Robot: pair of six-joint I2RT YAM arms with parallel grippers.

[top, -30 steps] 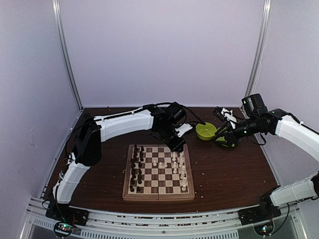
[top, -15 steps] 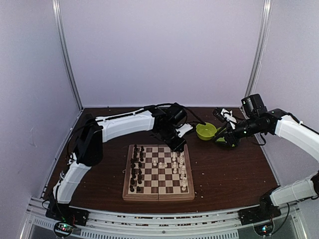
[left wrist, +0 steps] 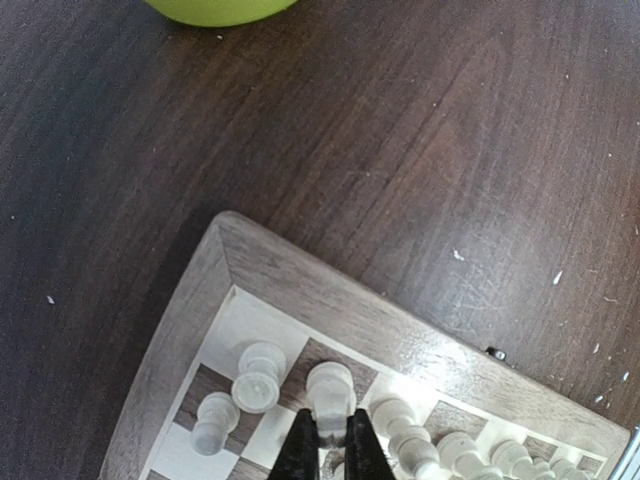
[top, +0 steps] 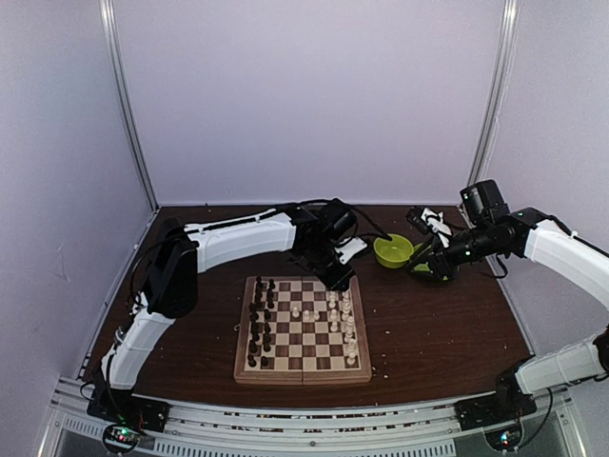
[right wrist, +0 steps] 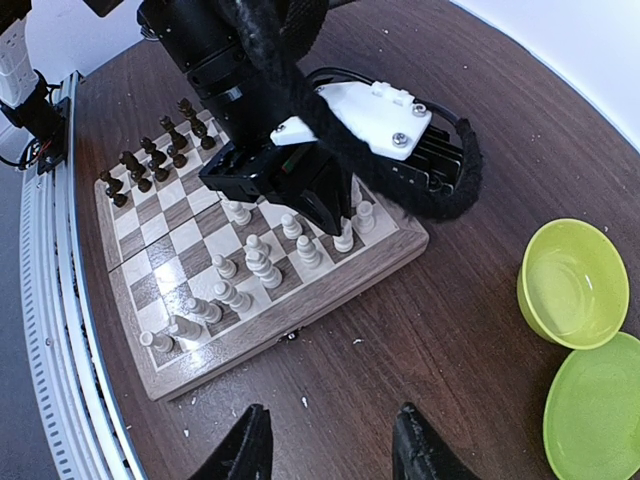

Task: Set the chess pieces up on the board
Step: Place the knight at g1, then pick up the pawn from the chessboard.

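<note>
The board (top: 304,374) lies at the table's middle, with dark chess pieces (top: 259,324) along its left side and white ones (top: 348,324) along its right. My left gripper (top: 338,278) is down over the far right corner, shut on a white chess piece (left wrist: 330,388) above a dark square beside the corner square. Its black fingertips (left wrist: 300,452) pinch the piece from both sides. I cannot tell whether the piece touches the board. Other white pieces (left wrist: 258,375) stand close by on either side. My right gripper (right wrist: 335,450) hangs open and empty over bare table beside the board's right edge (right wrist: 300,310).
A green bowl (top: 393,250) and a green plate (right wrist: 600,420) sit on the table beyond the board's far right corner, under my right arm. White crumbs (right wrist: 304,402) dot the dark wood near the board. The enclosure walls stand close at left, back and right.
The left arm's upper links have shifted slightly to the right. Its gripper stays at the board's far right corner, and the right arm holds still.
</note>
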